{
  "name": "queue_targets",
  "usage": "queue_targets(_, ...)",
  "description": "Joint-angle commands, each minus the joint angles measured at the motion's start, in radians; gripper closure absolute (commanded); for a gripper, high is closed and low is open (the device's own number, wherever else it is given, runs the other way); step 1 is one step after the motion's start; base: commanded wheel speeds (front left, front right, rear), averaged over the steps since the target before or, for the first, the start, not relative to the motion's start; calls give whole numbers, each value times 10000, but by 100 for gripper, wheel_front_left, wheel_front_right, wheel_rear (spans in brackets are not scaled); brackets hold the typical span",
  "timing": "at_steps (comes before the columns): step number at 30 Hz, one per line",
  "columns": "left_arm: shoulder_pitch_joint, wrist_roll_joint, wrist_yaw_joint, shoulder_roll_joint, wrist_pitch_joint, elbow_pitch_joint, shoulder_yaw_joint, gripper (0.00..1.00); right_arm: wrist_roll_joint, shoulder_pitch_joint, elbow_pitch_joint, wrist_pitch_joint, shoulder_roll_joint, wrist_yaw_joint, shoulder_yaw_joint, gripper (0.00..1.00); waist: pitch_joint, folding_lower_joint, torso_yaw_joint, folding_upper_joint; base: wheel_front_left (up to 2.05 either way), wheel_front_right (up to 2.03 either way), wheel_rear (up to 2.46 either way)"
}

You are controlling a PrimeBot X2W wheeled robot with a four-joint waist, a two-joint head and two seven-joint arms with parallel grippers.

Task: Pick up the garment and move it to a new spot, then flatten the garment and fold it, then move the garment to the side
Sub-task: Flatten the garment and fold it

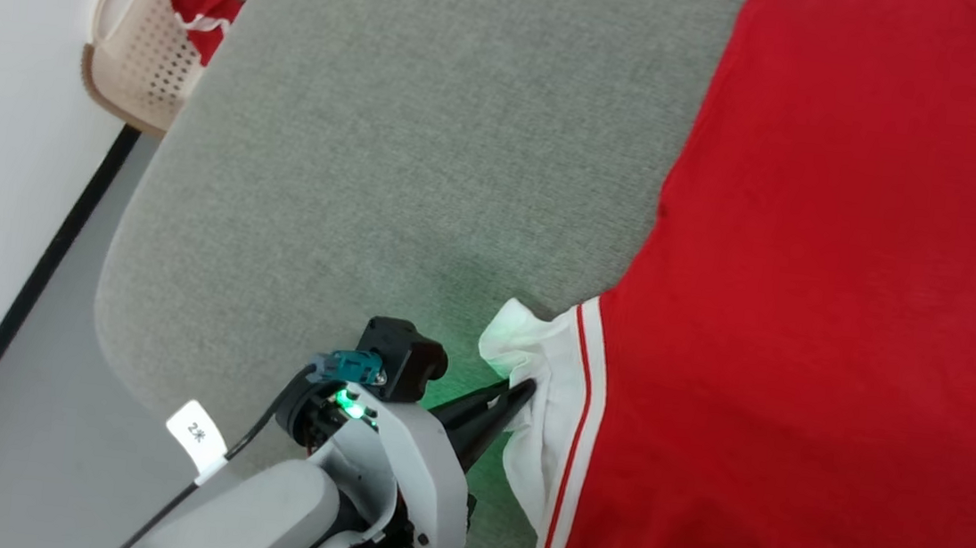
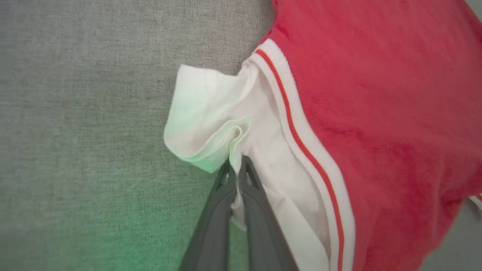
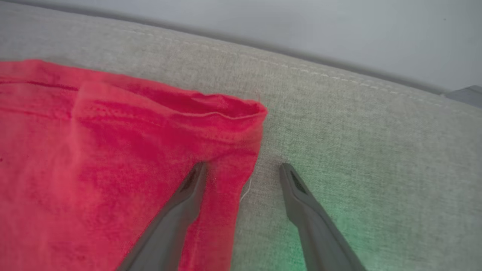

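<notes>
The large red short-sleeved shirt with white sleeves [image 1: 853, 300] lies spread on the table covered in grey woven cloth [image 1: 395, 122]. In the head view it takes the whole side from 1 to 5 o'clock. Its long axis runs about from 6 to 12 o'clock there, leaning a little toward 1.

One white sleeve [image 1: 527, 336] sticks out from the body toward 9 o'clock. It is crumpled and folded on itself, not flat. The white-red-white striped trim [image 1: 585, 382] marks where it joins the red cloth.

The left gripper [image 1: 523, 392] comes in from 7 o'clock, its tips pointing to about 2 o'clock. In the left wrist view this gripper [image 2: 237, 167] has its two dark fingers pressed together, with a pleat of the white sleeve [image 2: 211, 113] pinched between them, so it has hold of the sleeve.

The right gripper [image 3: 244, 167] stands wide open and holds nothing. In its own wrist view, one finger is over the red cloth and the other over the bare table. A turned-over red corner of the shirt [image 3: 233, 113] lies just ahead of it at 12 o'clock.

I judge this as the flattening step. The left arm is the nearer one to the sleeve, and the sleeve needs to go outward, to 9 o'clock, across the long axis.

At 10 o'clock, off the table's corner, stands a beige perforated plastic basket [image 1: 138, 52] with some red cloth inside.
</notes>
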Motion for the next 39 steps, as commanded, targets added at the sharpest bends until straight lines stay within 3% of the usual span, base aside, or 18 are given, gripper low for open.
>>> queue_targets(1, -69, -33, -21, -12, -25, 129, -12, 100, -156, 609, 837, 693, 395, -1, 91, 79, 137, 0, 135, 0, 0, 0, 0)
queue_targets(2, -68, -55, -40, -22, -44, 171, -5, 100, -243, 679, 1029, 964, 497, 2, 156, 100, 134, 0, 118, 0, 0, 0, 0)
queue_targets(10, -142, -148, -129, 14, -238, 576, 141, 100, -630, 512, 886, 711, 582, -4, 204, 100, -98, 0, -259, 0, 0, 0, 0)
queue_targets(14, -108, -158, -54, 163, -371, 870, 273, 100, -181, 899, 324, 924, 843, 2, 737, 100, -478, 0, -680, 0, 0, 0, 0)
queue_targets(19, 29, -256, -12, 301, -458, 1027, 373, 100, 758, 1848, -862, 1036, 692, 15, 1584, 100, -1044, 0, -1180, 0, 0, 0, 0)
queue_targets(26, 374, -471, 178, 655, -312, 1075, 492, 100, 2728, 4149, -4078, 747, -452, 10, 2444, 100, -2030, 0, -1999, 0, 0, 0, 0)
queue_targets(32, 793, -628, 456, 999, -224, 881, 569, 100, 3654, 6518, -6480, 490, -995, -2, 1987, 100, -2735, 0, -2663, 0, 0, 0, 0)
queue_targets(39, 1417, -801, 830, 1371, -194, 567, 661, 100, 3600, 9709, -8595, 561, -461, -2, 849, 100, -3373, 0, -3369, 0, 0, 0, 0)
